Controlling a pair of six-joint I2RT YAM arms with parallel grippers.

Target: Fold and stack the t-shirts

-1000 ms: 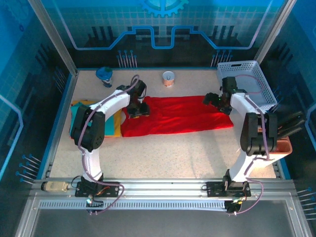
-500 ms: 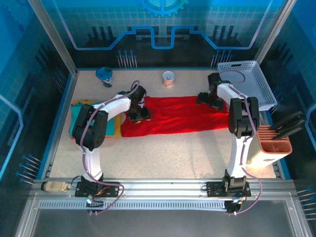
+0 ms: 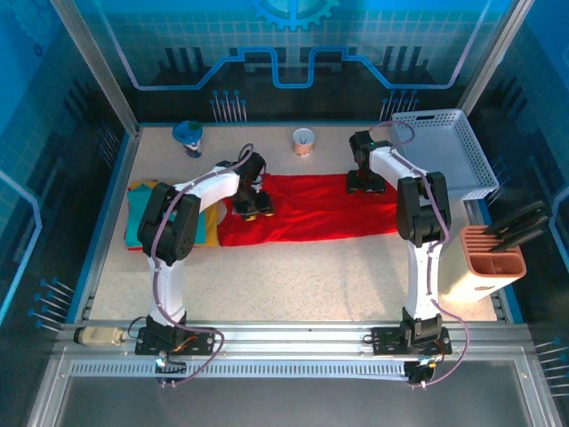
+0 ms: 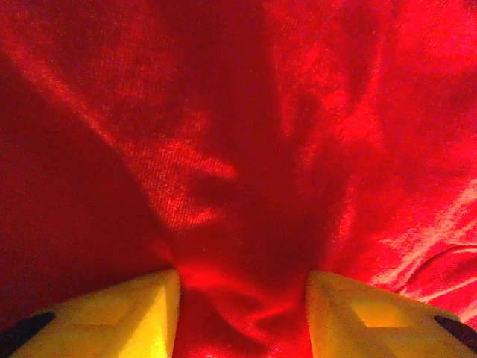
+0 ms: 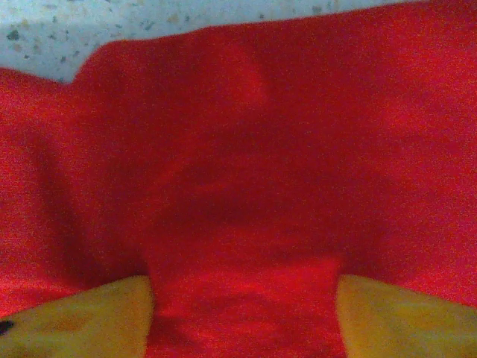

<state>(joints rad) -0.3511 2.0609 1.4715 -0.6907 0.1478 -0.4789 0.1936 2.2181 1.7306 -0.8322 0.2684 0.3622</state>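
Left wrist view: yellow fingers (image 4: 123,317) of the left gripper (image 4: 242,291) are still apart over the red t-shirt (image 4: 246,134), with creases fanning out from the gap, so I read it as closing but not yet clamped on the cloth. Right wrist view: right gripper (image 5: 244,291) straddles a raised ridge of the same shirt, with the shirt's edge and speckled table (image 5: 223,11) just beyond. Can't tell whether that pinch has bitten. My read of the step: take the far long edge and fold it toward the near hem. To do it well, confirm both pinches hold all layers, then lift level and together. Keep the span between the grippers taut, carry it straight toward the arm bases, lay edge on edge, and let go on both sides at once. The right grip sits inboard of the right end, so that corner may droop. Orientation: the shirt lies flat mid-table as a wide band. Its long axis runs left-right, roughly parallel to the near table edge, and the near hem is slightly wavy. Its left end butts against the folded teal t-shirt (image 3: 140,213) and yellow-orange t-shirt (image 3: 211,224). Its right end stops short of the white basket (image 3: 449,151) at far right. Collar end not discernible.
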